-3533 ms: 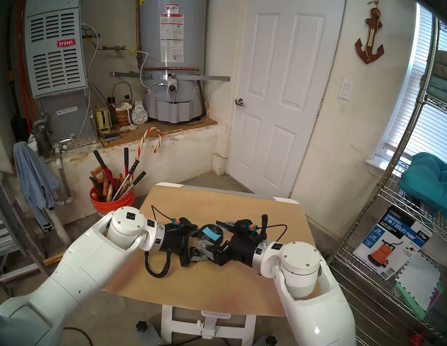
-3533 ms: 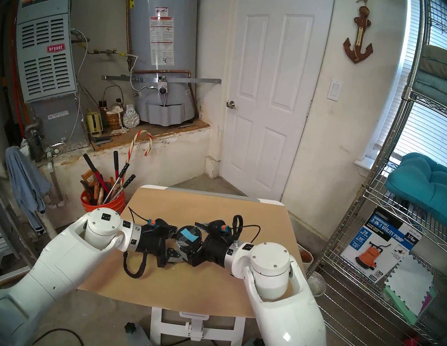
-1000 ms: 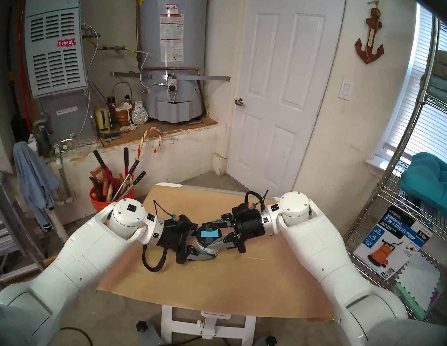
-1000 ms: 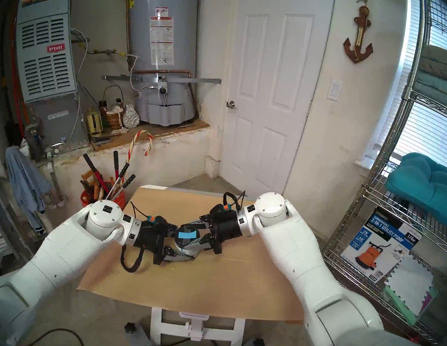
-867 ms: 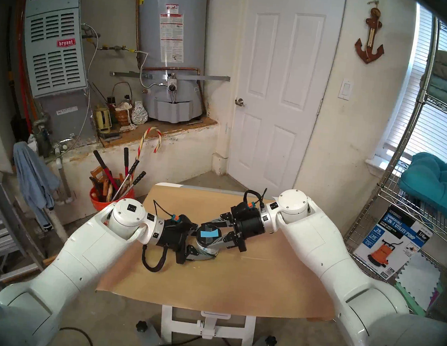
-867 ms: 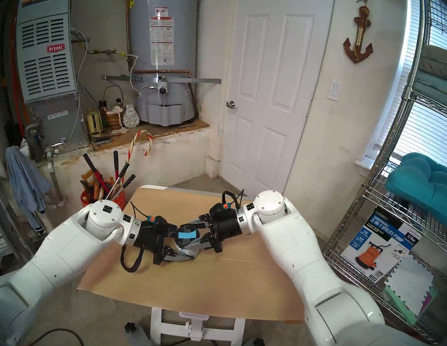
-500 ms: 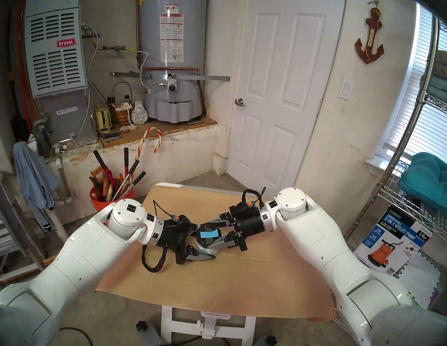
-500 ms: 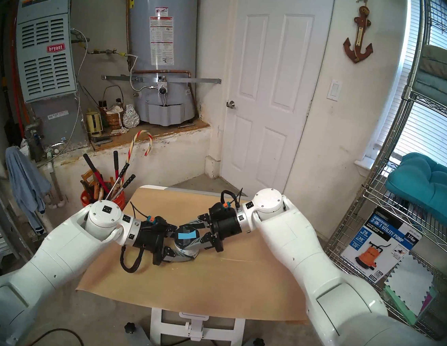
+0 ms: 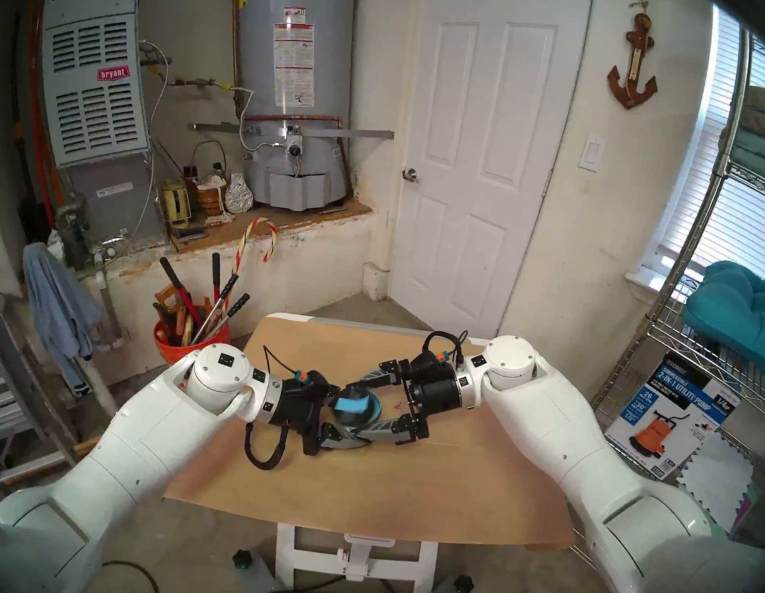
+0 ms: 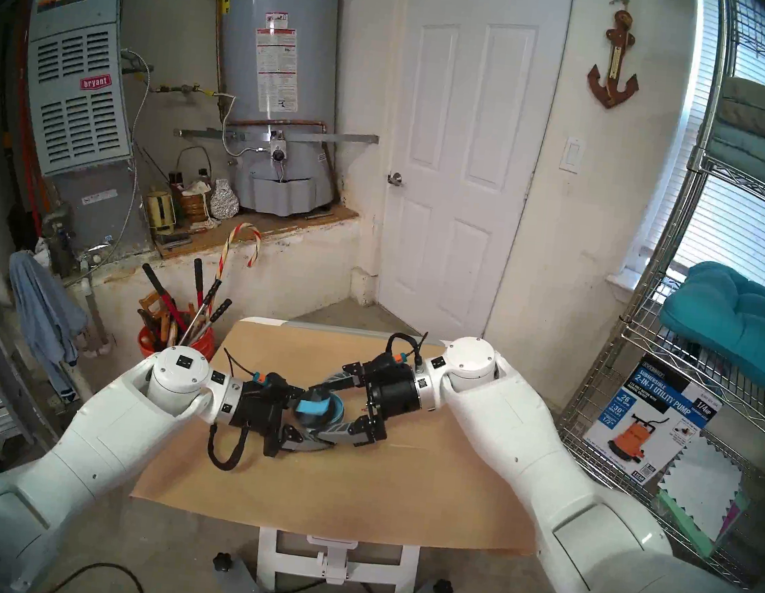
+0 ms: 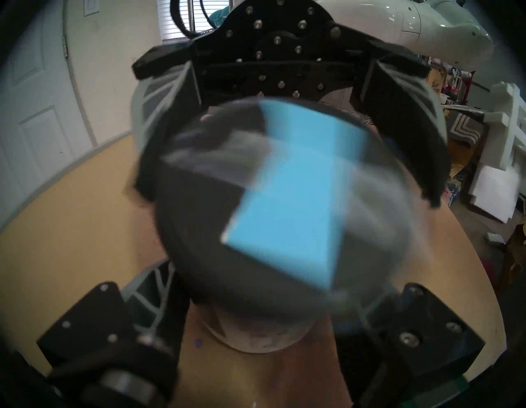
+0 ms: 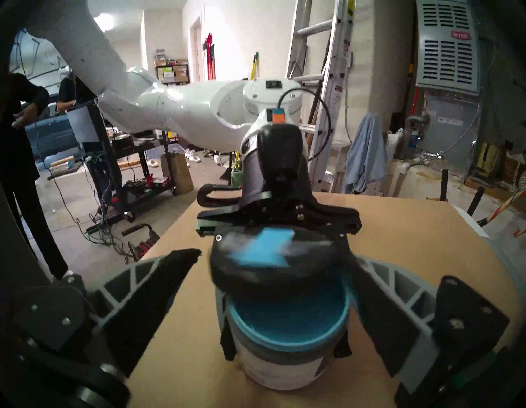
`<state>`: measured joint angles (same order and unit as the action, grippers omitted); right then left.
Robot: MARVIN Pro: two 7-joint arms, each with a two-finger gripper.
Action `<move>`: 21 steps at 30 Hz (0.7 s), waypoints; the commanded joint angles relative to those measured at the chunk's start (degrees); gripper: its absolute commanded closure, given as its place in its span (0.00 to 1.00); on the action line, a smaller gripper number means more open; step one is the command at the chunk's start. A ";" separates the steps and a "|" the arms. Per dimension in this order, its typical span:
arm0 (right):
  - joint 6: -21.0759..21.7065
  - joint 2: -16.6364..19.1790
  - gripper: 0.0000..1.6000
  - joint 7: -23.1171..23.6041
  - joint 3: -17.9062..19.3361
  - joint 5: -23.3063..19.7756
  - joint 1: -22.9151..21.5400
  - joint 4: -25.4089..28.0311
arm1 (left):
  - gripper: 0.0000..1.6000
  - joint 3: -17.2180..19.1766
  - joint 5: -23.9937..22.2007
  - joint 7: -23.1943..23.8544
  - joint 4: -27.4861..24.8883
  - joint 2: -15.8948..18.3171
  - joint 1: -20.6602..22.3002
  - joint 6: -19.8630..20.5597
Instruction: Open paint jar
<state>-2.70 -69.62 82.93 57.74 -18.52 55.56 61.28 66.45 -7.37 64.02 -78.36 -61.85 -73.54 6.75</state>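
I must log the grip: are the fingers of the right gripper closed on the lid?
No: the right gripper stands open, fingers apart from the tilted lid.

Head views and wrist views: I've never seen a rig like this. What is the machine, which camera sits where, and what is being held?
This is a white robot with two arms, and each arm ends in a two-fingered pincer. The two wide pictures come from cameras on its head, looking down at a brown-topped table. The other two come from a camera on each wrist, looking out along that arm's fingers.

A small paint jar stands on the table. The left pincer is closed on the jar's body. The right pincer is open, with a finger on either side, and grips nothing. The black lid sits askew over the mouth and looks blurred, with blue paint showing beneath it.
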 commanded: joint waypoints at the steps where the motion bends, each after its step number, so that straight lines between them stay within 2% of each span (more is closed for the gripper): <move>1: 2.16 2.46 0.00 -4.81 3.08 -1.54 4.91 6.00 | 1.00 -0.66 0.50 -0.41 0.97 0.05 -1.21 0.15; 6: 1.82 2.55 0.00 -7.10 3.53 -0.98 7.02 7.82 | 1.00 -0.92 0.44 -0.32 1.41 0.03 -0.73 -0.04; 7: 2.06 2.44 0.00 -8.91 3.99 -0.82 7.77 8.80 | 1.00 -0.96 0.44 -0.35 1.45 0.03 -0.63 -0.05; 14: 1.37 1.62 0.00 -11.71 5.27 -1.12 8.59 9.38 | 1.00 -1.20 0.18 -0.28 1.77 0.09 -0.38 -0.09; 21: 1.10 1.24 0.00 -11.73 5.66 -1.06 8.81 10.78 | 1.00 -1.35 -0.10 -0.34 1.88 0.32 -0.50 -0.08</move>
<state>-0.98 -67.23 71.87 62.90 -18.97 64.71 69.35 65.92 -8.16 63.77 -77.68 -61.70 -73.12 6.60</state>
